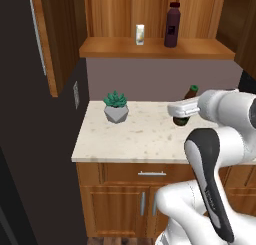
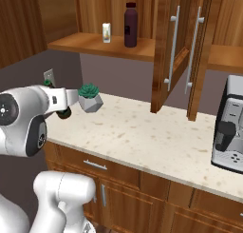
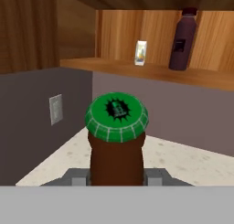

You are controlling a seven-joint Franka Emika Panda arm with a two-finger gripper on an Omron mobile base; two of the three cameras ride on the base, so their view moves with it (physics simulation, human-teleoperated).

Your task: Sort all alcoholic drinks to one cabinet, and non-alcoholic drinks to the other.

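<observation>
Gripper [image 3: 117, 175] pinching beer bottle [image 3: 117, 141] by neck, over counter [image 1: 140, 136] | carton [image 1: 140, 34], purple bottle [image 1: 172, 25] on cabinet shelf | plant [image 1: 116, 107] near bottle

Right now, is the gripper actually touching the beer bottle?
Touching. In the hand view the gripper is shut on the beer bottle, a finger pressed against each side of its neck with no gap.

Plant [image 1: 116, 107] on speckled counter [image 1: 135, 139]
</observation>
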